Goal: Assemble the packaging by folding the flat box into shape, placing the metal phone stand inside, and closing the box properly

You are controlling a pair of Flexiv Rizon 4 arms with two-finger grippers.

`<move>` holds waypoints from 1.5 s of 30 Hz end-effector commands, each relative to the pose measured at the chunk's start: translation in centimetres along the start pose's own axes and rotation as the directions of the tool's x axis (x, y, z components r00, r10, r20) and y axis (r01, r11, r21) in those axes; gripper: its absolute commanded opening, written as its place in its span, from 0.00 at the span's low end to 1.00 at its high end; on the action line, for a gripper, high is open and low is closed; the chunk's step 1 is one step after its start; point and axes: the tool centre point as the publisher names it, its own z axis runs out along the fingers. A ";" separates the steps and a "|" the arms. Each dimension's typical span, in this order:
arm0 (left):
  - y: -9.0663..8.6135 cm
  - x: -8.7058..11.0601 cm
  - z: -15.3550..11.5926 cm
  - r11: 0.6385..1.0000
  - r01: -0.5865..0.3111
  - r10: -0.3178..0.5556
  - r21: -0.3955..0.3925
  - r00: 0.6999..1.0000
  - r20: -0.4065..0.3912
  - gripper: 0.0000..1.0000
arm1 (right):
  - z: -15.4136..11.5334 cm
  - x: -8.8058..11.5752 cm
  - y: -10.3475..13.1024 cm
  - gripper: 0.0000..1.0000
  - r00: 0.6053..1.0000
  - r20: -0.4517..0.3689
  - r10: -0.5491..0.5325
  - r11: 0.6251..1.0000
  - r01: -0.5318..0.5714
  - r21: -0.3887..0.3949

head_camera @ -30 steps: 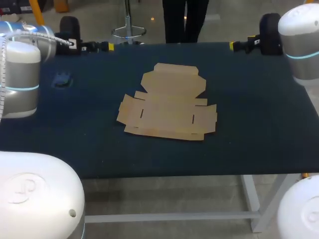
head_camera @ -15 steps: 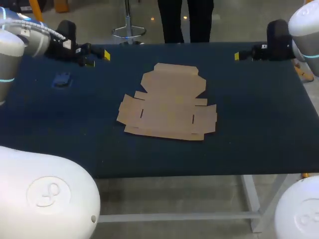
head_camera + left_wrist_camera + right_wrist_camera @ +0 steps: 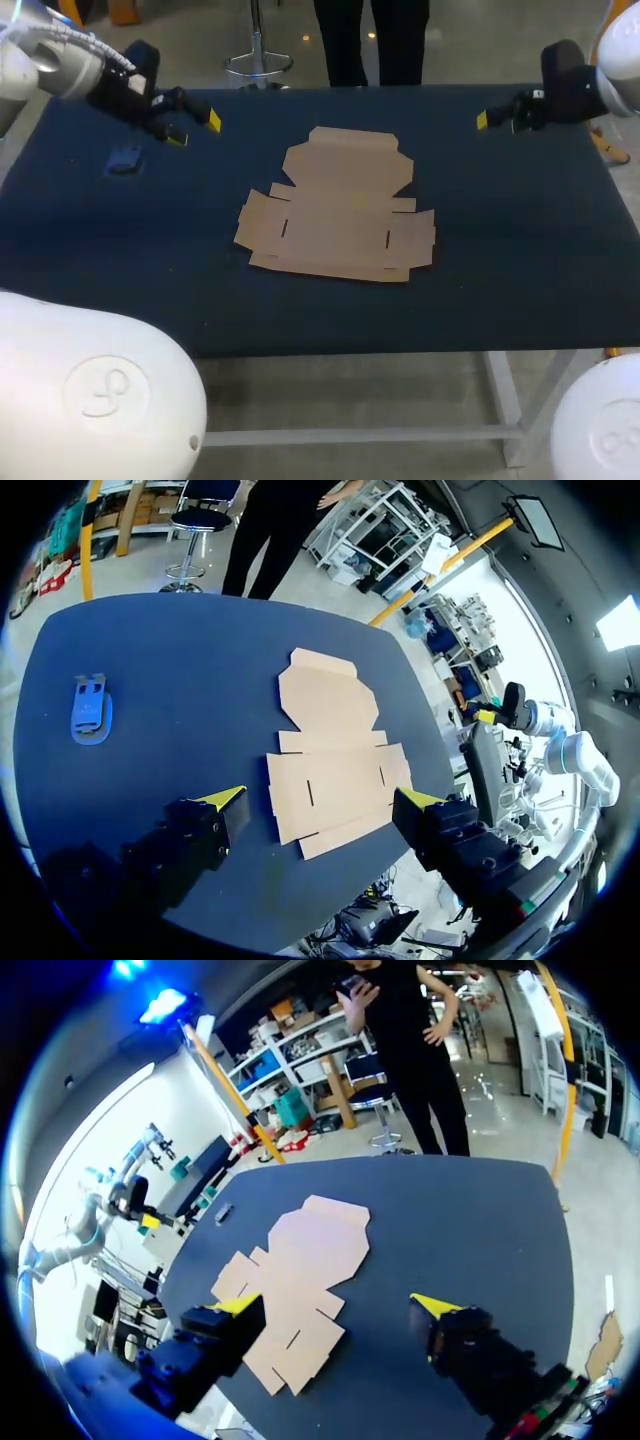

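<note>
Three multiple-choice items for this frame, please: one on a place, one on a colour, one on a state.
1. Where is the phone stand relative to the flat box?
A. On top of it
B. Apart from it, off to the left on the table
C. Touching its far flap

2. What colour is the table top?
A. Dark blue
B. White
C. Red

3. What state is the flat box in?
A. Folded up and closed
B. Lying flat, unfolded
C. Standing half-folded

Answers:
1 B: bare table top separates the phone stand from the flat box.
2 A: the surface is dark blue in every view.
3 B: all its flaps lie spread out on the table.
</note>
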 end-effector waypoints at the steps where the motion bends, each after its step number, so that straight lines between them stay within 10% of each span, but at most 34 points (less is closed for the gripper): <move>1: -0.4 0.0 0.0 0.997 0.002 -0.001 -0.079 1.000 0.001 1.00 | -0.1 0.0 0.0 1.00 1.000 -0.004 0.000 1.000 0.000 0.002; 19: 1.3 -1.3 1.9 0.996 0.046 -0.047 -0.079 0.999 -0.011 1.00 | 0.3 -0.3 -3.0 1.00 0.981 0.024 0.194 0.978 -0.196 0.066; 45: 4.2 -4.6 11.5 0.987 0.059 -0.058 -0.146 0.998 0.012 1.00 | 0.8 1.1 -9.5 1.00 0.943 0.029 0.333 0.918 -0.331 0.218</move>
